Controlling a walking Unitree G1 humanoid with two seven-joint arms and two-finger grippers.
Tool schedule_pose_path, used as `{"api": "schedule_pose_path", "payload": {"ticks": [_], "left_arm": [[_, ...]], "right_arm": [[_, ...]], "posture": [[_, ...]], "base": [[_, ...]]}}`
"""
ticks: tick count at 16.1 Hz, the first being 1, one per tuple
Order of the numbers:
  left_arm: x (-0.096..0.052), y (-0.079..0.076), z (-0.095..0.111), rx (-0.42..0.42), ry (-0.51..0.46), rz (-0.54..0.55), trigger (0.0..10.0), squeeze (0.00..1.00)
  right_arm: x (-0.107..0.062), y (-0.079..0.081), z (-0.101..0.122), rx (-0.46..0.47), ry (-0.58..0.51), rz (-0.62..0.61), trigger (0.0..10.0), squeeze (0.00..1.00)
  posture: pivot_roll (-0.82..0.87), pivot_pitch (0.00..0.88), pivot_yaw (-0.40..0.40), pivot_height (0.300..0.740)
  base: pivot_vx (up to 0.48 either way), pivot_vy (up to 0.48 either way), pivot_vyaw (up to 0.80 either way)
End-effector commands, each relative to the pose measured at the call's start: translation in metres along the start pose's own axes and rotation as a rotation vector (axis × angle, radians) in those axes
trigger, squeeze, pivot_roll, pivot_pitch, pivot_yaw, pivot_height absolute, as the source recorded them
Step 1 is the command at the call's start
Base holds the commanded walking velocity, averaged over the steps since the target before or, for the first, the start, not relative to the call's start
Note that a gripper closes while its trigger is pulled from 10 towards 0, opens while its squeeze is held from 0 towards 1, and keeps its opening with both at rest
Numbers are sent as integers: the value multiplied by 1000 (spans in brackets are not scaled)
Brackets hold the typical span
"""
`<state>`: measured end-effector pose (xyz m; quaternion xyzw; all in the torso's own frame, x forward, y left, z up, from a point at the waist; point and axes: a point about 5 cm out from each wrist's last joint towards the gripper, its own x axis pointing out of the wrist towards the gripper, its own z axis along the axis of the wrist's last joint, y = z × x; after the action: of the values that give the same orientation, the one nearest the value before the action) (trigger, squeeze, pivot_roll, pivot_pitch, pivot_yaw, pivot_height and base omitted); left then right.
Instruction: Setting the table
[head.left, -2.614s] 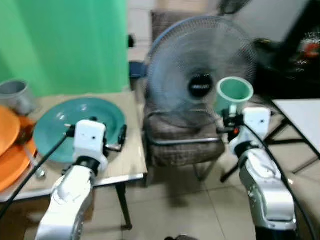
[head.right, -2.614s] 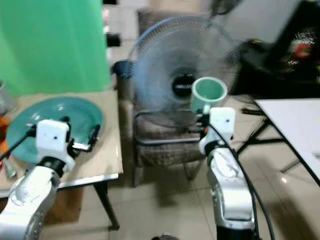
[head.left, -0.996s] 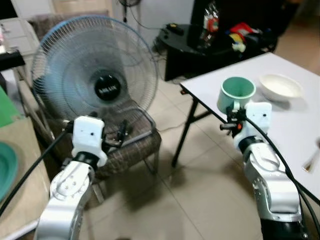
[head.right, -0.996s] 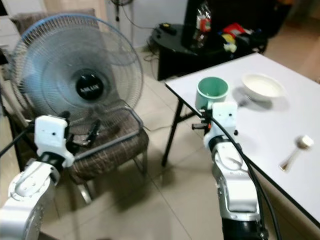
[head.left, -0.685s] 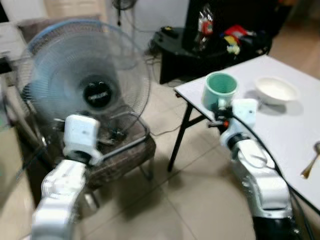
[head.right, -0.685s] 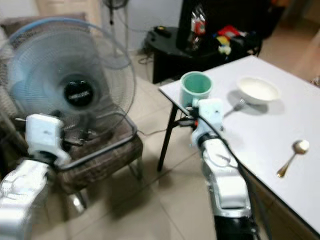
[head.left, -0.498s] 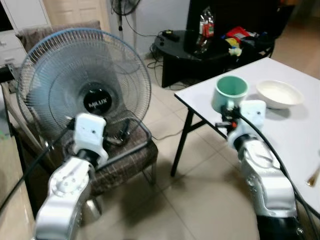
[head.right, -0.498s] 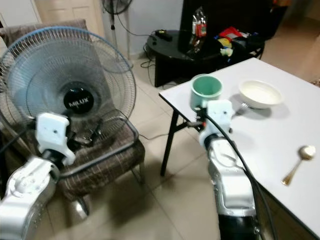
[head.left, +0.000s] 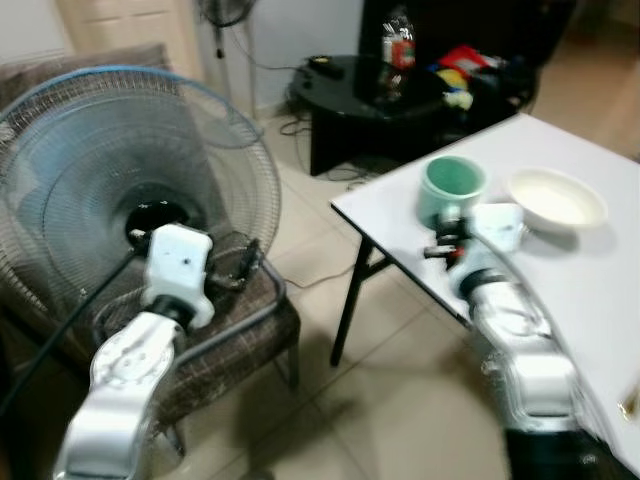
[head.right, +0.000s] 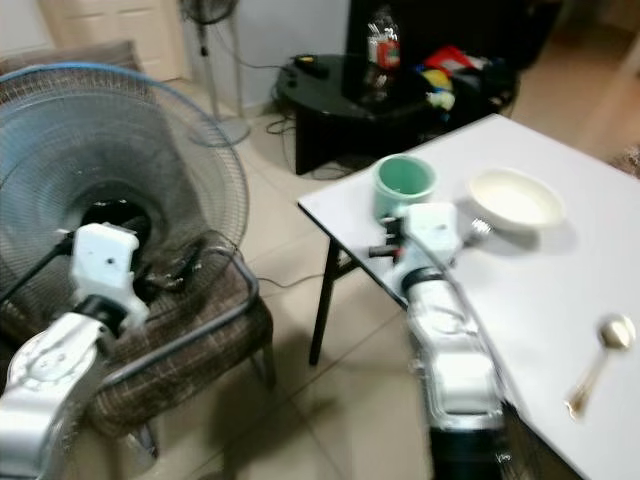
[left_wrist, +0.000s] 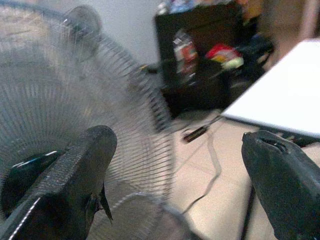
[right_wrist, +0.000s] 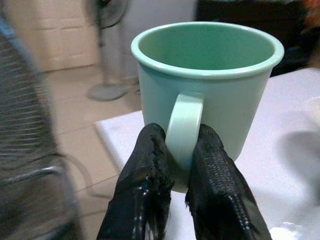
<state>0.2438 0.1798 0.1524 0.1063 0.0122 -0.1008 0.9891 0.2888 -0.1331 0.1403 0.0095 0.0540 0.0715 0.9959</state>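
1. Left eye view: My right gripper (head.left: 447, 238) holds a light green plastic mug (head.left: 451, 188) by its handle. The mug is upright, over the near corner of the white table (head.left: 590, 270). A shallow white bowl (head.left: 556, 198) sits on the table just past the mug, toward the far edge. My left gripper (head.left: 247, 265) is out in front of a big round blue fan (head.left: 130, 190) that stands on a brown checked chair (head.left: 225, 335). A black low stand with bottles and bright things (head.left: 400, 85) is behind the table.

2. Right eye view: The green mug is above the table corner, close to the white bowl. A gold metal spoon (head.right: 596, 362) lies near the table's right edge, well apart from the bowl. I can see a bit of a fork (head.right: 478, 230) next to the bowl.

3. Left wrist view: My left gripper's two black fingers (left_wrist: 75, 180) are far apart, with nothing between them. The fan's wire cage is behind them, and a piece of the white table is off to one side.

4. Right wrist view: My right gripper's two black fingers (right_wrist: 145, 200) are pinched tight on the mug's handle, one on each side. The mug is empty inside. The white table is under it.
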Motion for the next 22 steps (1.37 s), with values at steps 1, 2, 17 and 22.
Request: {"api": "schedule_pose_path", "payload": {"ticks": [1,2,17,22], "left_arm": [[3,-3,5,-3,-15,-29,10000,0],[3,-3,5,3,-14,-38,10000,0],[6,-7,5,28,3,-133,10000,0],[3,-10,7,8,-16,-216,10000,0]], "right_arm": [[-1,-7,3,-3,-19,-23,10000,0],[-1,-6,2,1,-15,-21,10000,0],[4,-3,-4,-33,23,9,10000,0],[5,2,-2,-40,7,58,10000,0]], "posture": [[120,0,13,740],[121,0,17,740],[121,0,33,740],[122,0,30,740]], "base": [[364,0,0],[364,0,0],[274,0,-272],[0,0,0]]}}
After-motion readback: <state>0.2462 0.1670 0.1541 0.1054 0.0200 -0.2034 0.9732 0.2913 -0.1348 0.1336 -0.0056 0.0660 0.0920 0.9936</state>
